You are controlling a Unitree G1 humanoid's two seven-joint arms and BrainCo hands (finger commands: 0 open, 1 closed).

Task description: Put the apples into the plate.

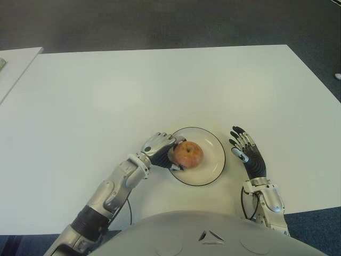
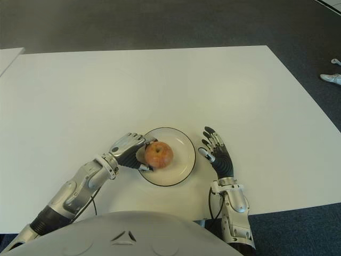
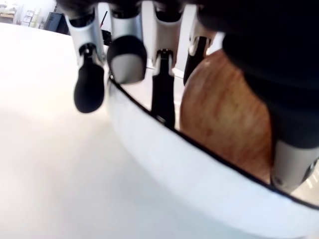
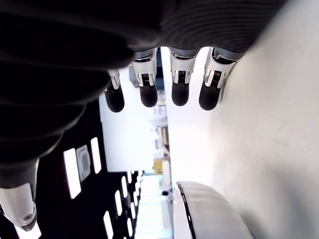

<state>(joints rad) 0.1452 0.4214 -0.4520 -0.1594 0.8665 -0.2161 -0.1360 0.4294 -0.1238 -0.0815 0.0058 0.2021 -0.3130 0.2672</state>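
Note:
A red-yellow apple [image 1: 190, 154] sits on the white plate [image 1: 214, 160] with a thin dark rim, near the table's front edge. My left hand [image 1: 169, 152] reaches over the plate's left rim and curls around the apple's left side, thumb and one finger against it. The left wrist view shows the apple [image 3: 224, 119] just inside the plate rim [image 3: 174, 164], my other fingers hanging beside it. My right hand [image 1: 244, 146] shows just right of the plate, fingers spread and holding nothing. In the right wrist view its fingertips [image 4: 180, 94] are straight, and the plate's edge [image 4: 209, 214] is nearby.
The white table [image 1: 160, 90] stretches far ahead and to both sides of the plate. A second white table's corner [image 1: 13, 64] shows at the far left. Dark floor lies beyond, with a shoe [image 2: 330, 79] at the right edge.

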